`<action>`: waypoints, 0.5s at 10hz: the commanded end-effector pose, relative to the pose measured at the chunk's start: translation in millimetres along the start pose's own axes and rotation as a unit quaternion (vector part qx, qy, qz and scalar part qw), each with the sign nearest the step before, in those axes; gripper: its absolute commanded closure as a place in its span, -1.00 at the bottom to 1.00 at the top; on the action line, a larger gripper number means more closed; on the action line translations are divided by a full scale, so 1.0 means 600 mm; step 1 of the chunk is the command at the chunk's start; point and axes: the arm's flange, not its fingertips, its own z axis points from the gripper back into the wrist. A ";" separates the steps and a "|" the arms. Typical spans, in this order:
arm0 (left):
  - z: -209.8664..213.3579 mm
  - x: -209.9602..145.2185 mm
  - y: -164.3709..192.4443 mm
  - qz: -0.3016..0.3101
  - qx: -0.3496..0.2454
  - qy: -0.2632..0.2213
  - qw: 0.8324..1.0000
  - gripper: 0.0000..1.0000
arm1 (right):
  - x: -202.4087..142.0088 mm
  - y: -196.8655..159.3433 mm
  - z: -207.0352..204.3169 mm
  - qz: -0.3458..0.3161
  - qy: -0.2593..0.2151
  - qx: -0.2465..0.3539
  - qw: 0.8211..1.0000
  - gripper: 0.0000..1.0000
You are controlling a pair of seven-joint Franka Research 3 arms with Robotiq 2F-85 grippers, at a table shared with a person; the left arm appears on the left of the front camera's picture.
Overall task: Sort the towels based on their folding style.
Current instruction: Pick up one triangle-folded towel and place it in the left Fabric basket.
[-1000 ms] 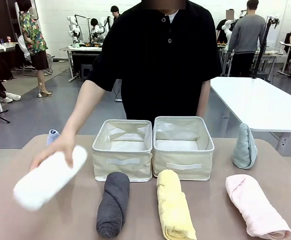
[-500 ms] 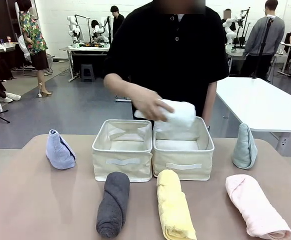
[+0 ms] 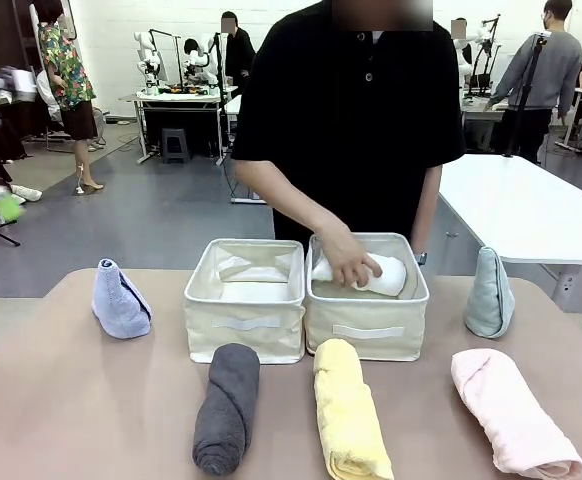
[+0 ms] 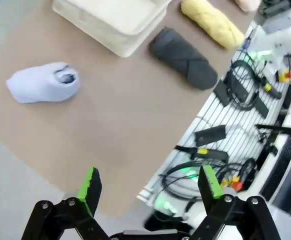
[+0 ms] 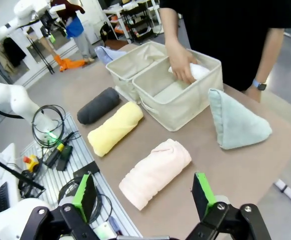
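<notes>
A person's hand (image 3: 351,265) holds the white rolled towel (image 3: 386,275) inside the right cream bin (image 3: 366,325). The lavender-blue cone (image 3: 121,300) stands left of the bins and the mint-green cone (image 3: 490,293) stands to their right. In front of the bins lie the dark grey roll (image 3: 226,405), the yellow roll (image 3: 349,410) and the pink roll (image 3: 511,410). My left gripper (image 4: 149,182) hangs open, high over the table's left edge, with the lavender cone (image 4: 44,82) below it. My right gripper (image 5: 143,191) is open above the pink roll (image 5: 155,172), holding nothing.
The left cream bin (image 3: 246,322) stands against the right one and shows only its liner. Cables and power bricks (image 4: 225,135) lie on a rack just off the table's near edge. The person stands close behind the bins.
The person carried the white roll from the table's left side across and lowered it into the right bin. The lavender cone, hidden behind the arm before, now shows.
</notes>
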 end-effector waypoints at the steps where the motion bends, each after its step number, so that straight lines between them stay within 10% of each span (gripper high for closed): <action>1: -0.040 0.052 -0.012 0.075 0.008 -0.016 0.997 -1.00 | 0.002 -0.001 0.003 -0.004 -0.008 0.002 1.000 -1.00; 5: -0.142 0.088 0.026 0.166 0.266 0.008 0.950 -1.00 | 0.002 -0.001 0.003 -0.004 -0.008 0.002 1.000 -1.00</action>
